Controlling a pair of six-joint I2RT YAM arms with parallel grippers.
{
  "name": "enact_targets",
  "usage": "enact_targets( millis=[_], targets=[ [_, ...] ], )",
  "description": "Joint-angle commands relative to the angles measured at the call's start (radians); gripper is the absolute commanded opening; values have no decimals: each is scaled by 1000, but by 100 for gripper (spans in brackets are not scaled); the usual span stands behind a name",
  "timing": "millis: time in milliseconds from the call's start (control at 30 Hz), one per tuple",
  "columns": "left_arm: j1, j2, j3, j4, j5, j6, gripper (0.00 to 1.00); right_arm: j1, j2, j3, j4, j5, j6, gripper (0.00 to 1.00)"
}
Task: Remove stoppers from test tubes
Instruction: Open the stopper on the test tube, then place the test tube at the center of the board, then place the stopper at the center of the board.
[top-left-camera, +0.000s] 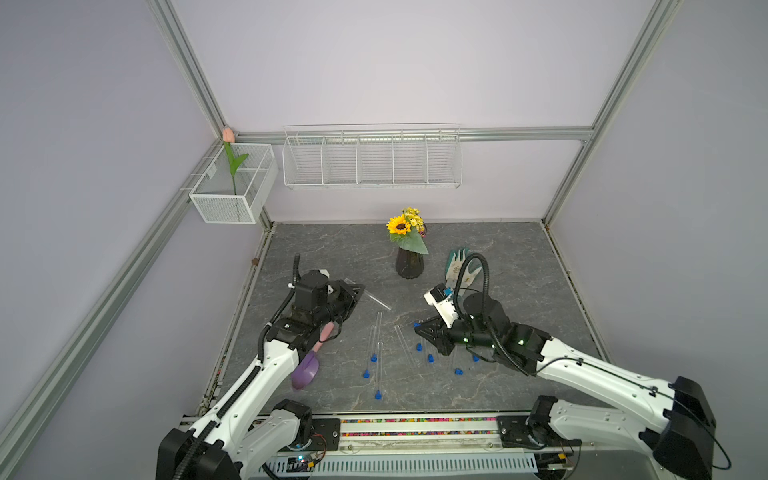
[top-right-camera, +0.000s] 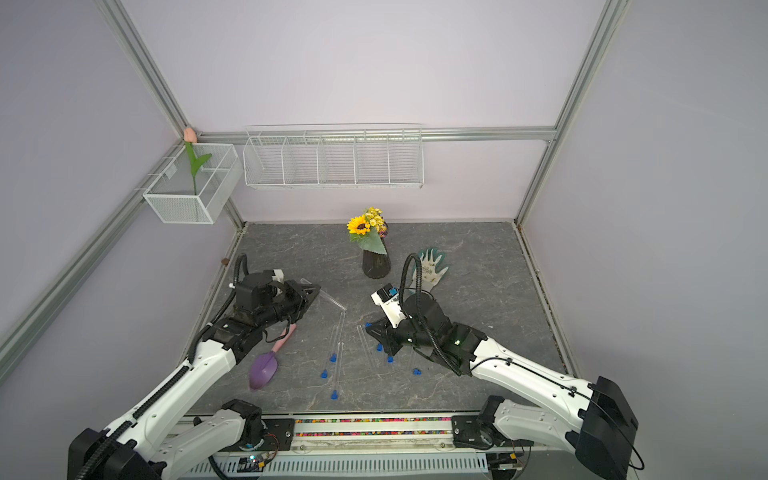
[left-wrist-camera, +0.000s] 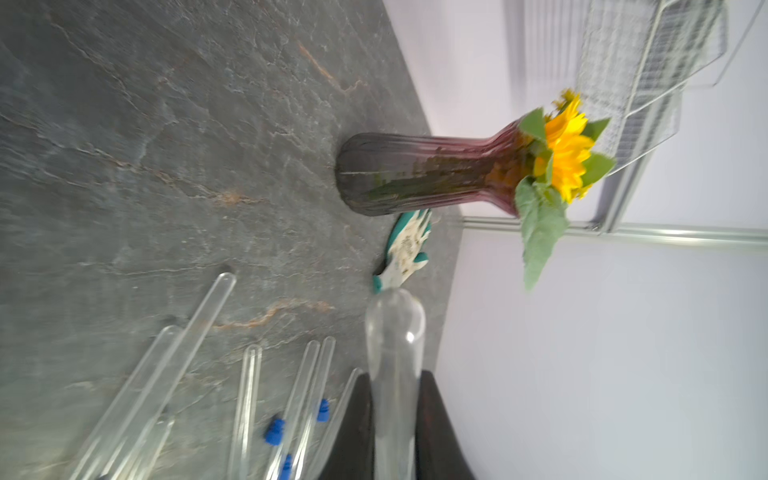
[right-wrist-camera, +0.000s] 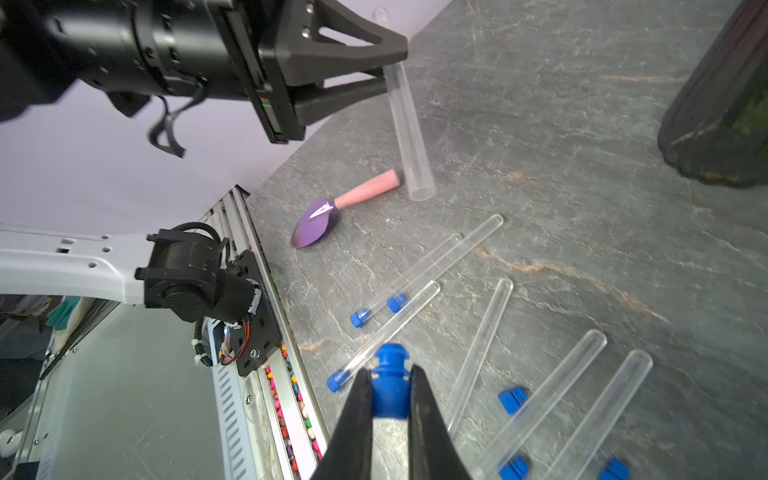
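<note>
My left gripper (top-left-camera: 360, 291) is shut on a clear test tube (left-wrist-camera: 395, 332), which juts out past the fingertips; the end seen in the right wrist view (right-wrist-camera: 420, 189) carries no stopper. My right gripper (right-wrist-camera: 388, 372) is shut on a bright blue stopper (right-wrist-camera: 390, 390), held just above the table in the midst of the tubes, and seen again in a top view (top-left-camera: 417, 325). Several more test tubes (top-left-camera: 379, 332) lie on the grey table between the arms. Three of them have blue stoppers (top-left-camera: 377, 395) in their near ends. Loose stoppers (top-left-camera: 430, 358) lie by the right gripper.
A pink-handled purple scoop (top-left-camera: 307, 368) lies under the left arm. A dark vase with a sunflower (top-left-camera: 409, 262) stands behind the tubes, and a glove (top-left-camera: 463, 266) lies to its right. White wire baskets (top-left-camera: 372, 160) hang on the back wall.
</note>
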Motion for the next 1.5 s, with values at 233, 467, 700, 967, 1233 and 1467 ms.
enact_targets(
  millis=[233,467,700,967,1233,1467],
  targets=[
    [-104,240,174,-427,88,511,0,4,169,132,-185,-38,142,13],
    [-199,375,150,-322,91,487,0,14,311,126,-128,-97,228,14],
    [-202,465,125,-274,73,499,0,31,430,125,-63,-136,275,14],
    [-203,526,125,-253,49,504,0,53,551,164,-49,-142,279,13],
    [-207,574,149,-242,50,501,0,64,594,170,-79,-109,262,13],
    [-216,612,148,-223,46,495,0,70,615,179,-145,-40,237,13]
  ],
)
